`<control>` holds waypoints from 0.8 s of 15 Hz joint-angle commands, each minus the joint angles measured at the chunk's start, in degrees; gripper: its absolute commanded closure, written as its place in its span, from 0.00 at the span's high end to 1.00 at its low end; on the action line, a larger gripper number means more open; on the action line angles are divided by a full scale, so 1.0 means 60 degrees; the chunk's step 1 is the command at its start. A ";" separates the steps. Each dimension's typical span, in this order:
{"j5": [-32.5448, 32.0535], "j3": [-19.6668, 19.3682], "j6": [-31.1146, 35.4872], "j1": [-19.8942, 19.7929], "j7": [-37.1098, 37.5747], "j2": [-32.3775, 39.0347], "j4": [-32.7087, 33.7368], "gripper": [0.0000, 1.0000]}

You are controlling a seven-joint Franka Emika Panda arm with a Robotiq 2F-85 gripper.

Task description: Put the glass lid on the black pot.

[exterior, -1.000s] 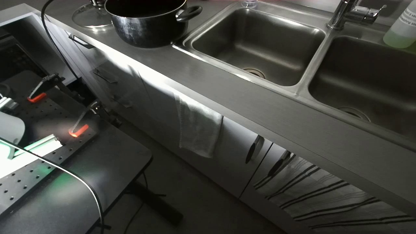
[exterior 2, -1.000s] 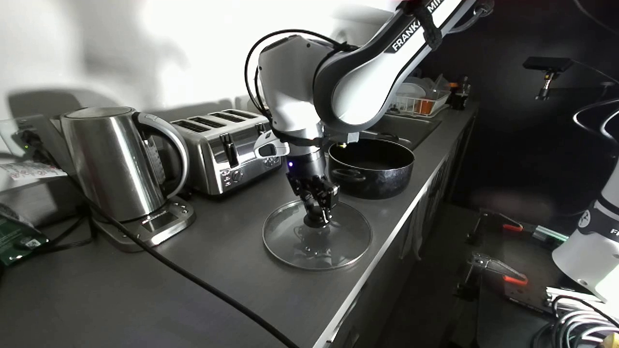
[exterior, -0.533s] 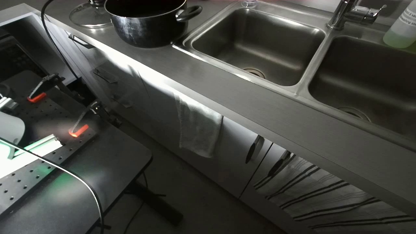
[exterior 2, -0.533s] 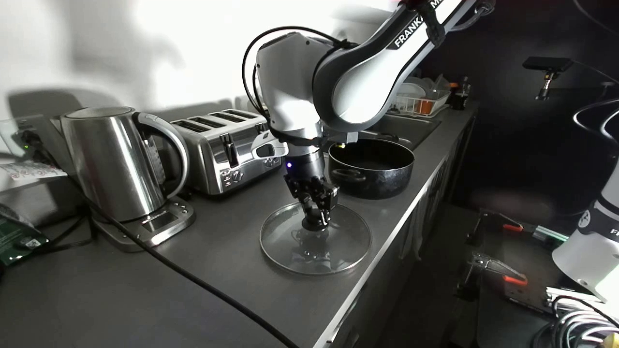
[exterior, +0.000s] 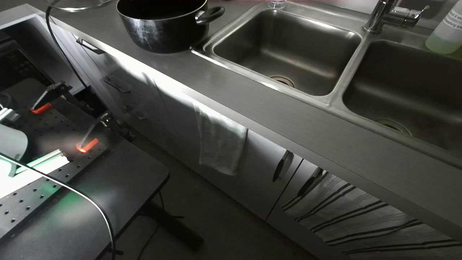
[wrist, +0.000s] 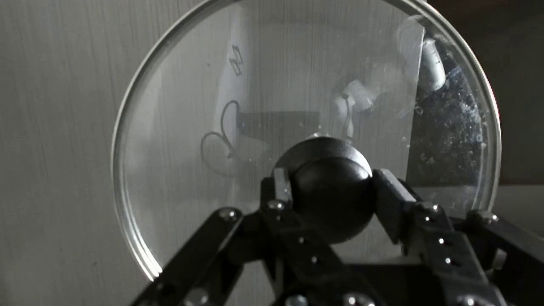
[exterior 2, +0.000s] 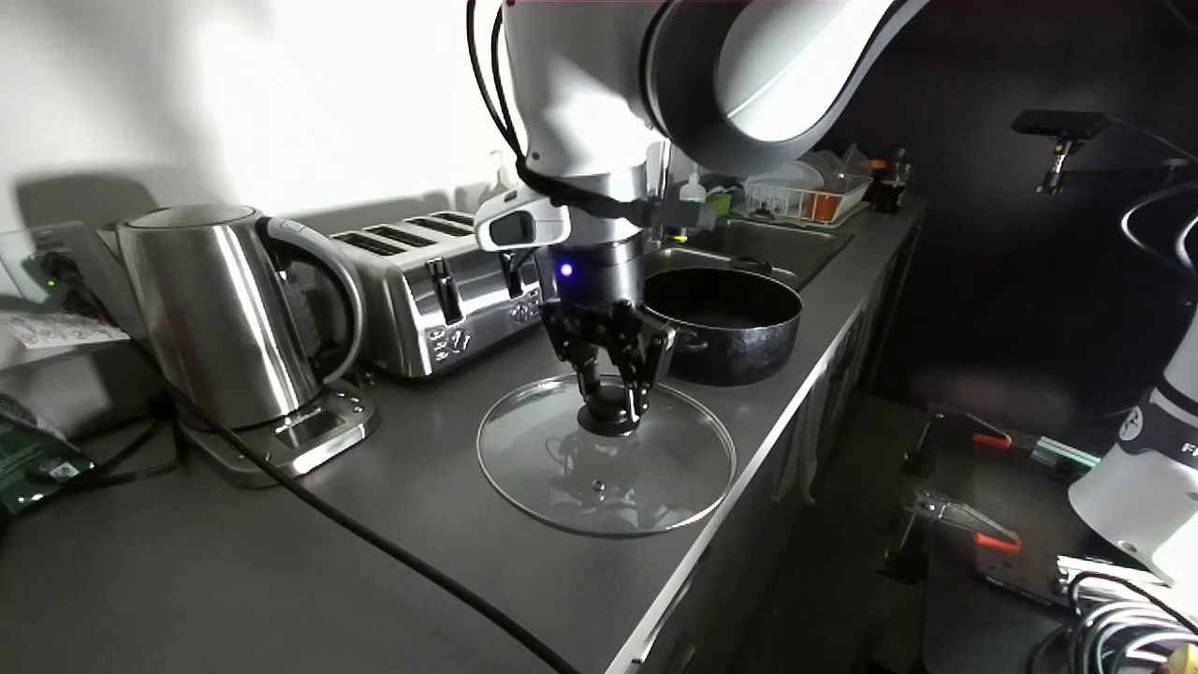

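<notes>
The glass lid (exterior 2: 524,459) is a round see-through disc with a thin shiny rim and a black knob. My gripper (exterior 2: 613,398) points down with its fingers on both sides of the knob. In the wrist view the fingertips (wrist: 332,190) press on the knob, and the lid (wrist: 178,127) spreads out beneath. The lid appears raised above the counter. The black pot (exterior 2: 739,351) stands on the counter behind the lid, mouth uncovered. In an exterior view the pot (exterior: 164,34) is at the top, and only the lid's near rim (exterior: 77,8) shows at the top left.
A steel kettle (exterior 2: 211,318) and a toaster (exterior 2: 468,290) stand along the wall. A steel sink (exterior: 352,68) lies beyond the pot. A black cable (exterior 2: 430,580) crosses in front of the counter. The counter's front edge (exterior 2: 725,510) runs close to the lid.
My gripper has risen and turned with the lid. The lid has moved up, away from the pot, and looks larger in one exterior view. The pot has not moved.
</notes>
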 commanded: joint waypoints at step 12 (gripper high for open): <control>0.0907 -0.1068 -0.1530 -0.0339 0.0311 -0.2335 0.0161 0.25</control>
